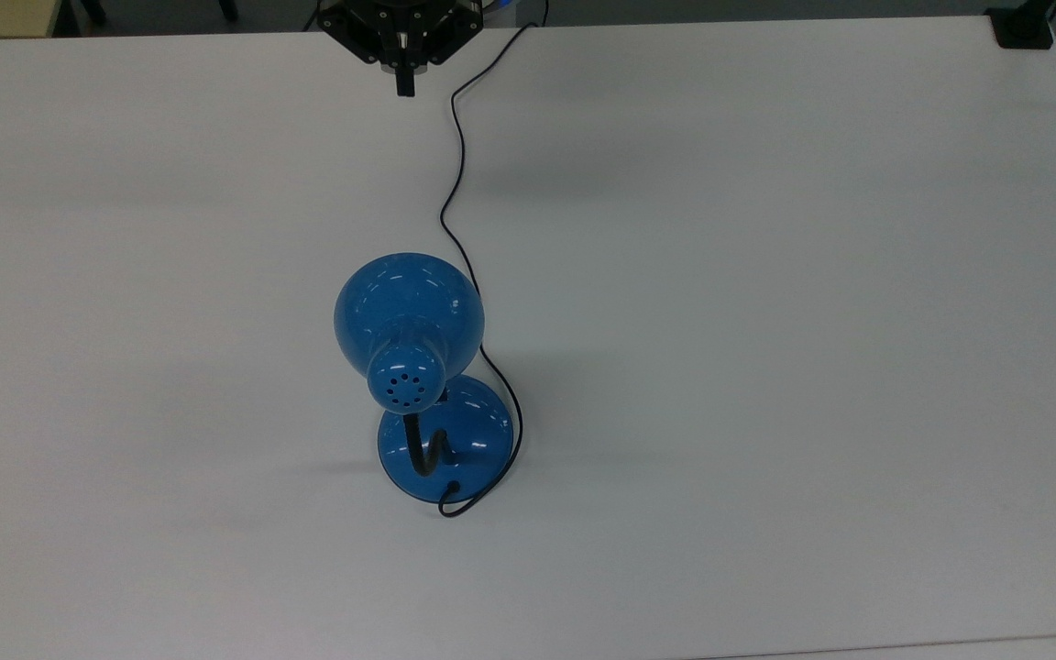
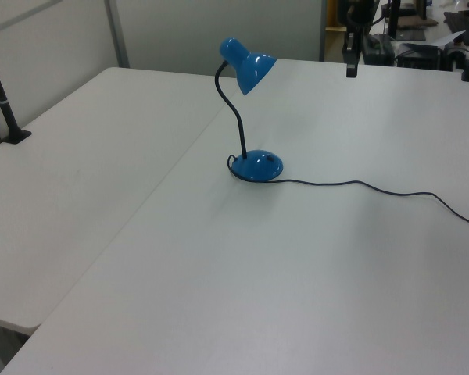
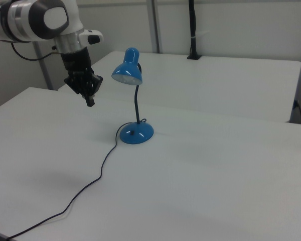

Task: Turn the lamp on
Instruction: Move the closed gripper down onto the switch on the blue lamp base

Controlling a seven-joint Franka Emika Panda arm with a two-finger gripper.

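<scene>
one lamp (image 1: 409, 321) and one end effector (image 1: 404, 87) over one white bench (image 1: 766, 275). lamp stands upright near the bench's middle: glossy blue dome shade with vent holes on its cap, black gooseneck, round blue base (image 3: 136, 133), thin black cord (image 3: 98, 173) trailing across the bench. end effector hangs in air well apart from the lamp, fingers pressed together on nothing.

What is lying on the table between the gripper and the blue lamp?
In the top view, bare white table separates the gripper from the lamp; the lamp's thin black cord runs alongside that stretch.
</scene>
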